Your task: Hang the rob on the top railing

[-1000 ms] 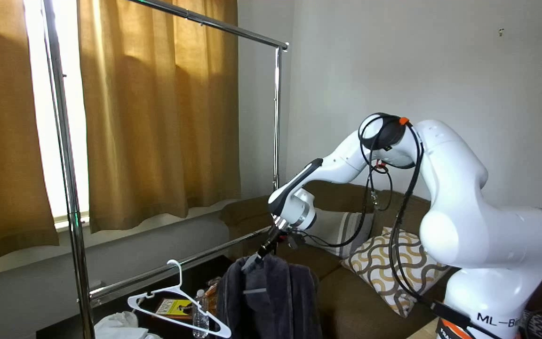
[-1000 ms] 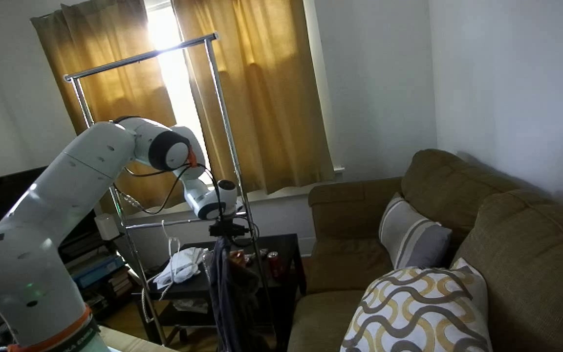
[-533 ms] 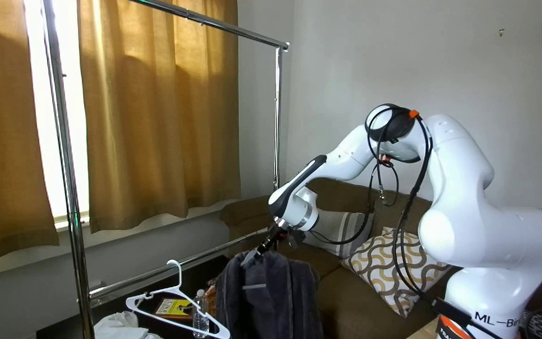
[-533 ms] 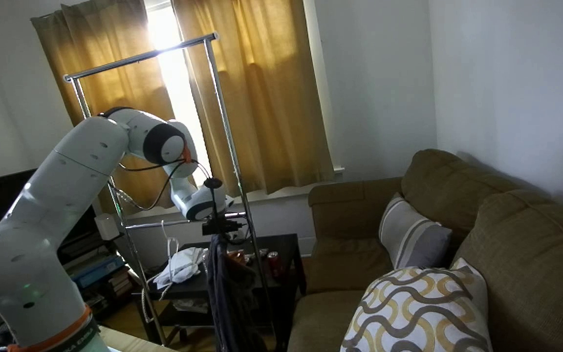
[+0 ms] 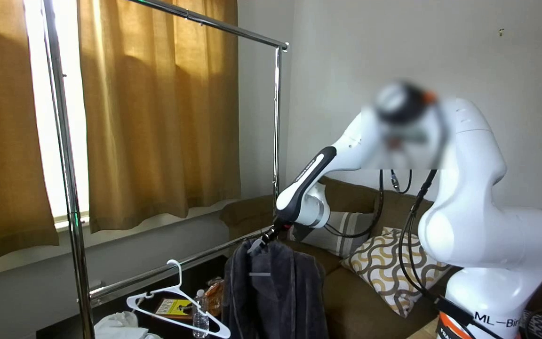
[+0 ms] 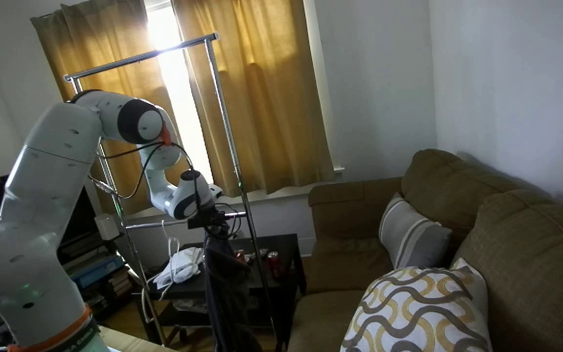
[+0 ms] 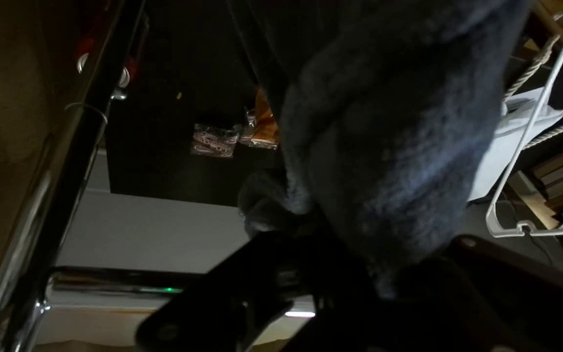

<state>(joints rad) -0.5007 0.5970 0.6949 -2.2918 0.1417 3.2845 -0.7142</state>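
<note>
The rob (image 5: 282,287), a dark charcoal-grey soft robe, hangs from my gripper (image 5: 258,246) by its collar area. It also hangs below the gripper (image 6: 210,222) in an exterior view (image 6: 225,288); its lower end is cut off in both exterior views. In the wrist view its cloth (image 7: 389,142) gathers between the dark fingers (image 7: 355,266), which are shut on it; the fingertips are hard to see. The top railing (image 5: 238,31), a silver bar (image 6: 115,64), runs well above the gripper and is bare. The gripper is near the height of the rack's lower bar (image 5: 132,280).
A white hanger (image 5: 172,321) hangs on the lower bar, beside the robe. A vertical rack pole (image 6: 227,122) stands close to the gripper. A black table (image 6: 284,244) holds a bottle (image 5: 201,315), a can (image 6: 273,264) and a white bag (image 6: 184,266). A brown sofa (image 6: 355,205) stands alongside.
The arm's elbow has risen and drawn back towards the base. The gripper and robe have moved a little up, rightward in one exterior view and leftward in another.
</note>
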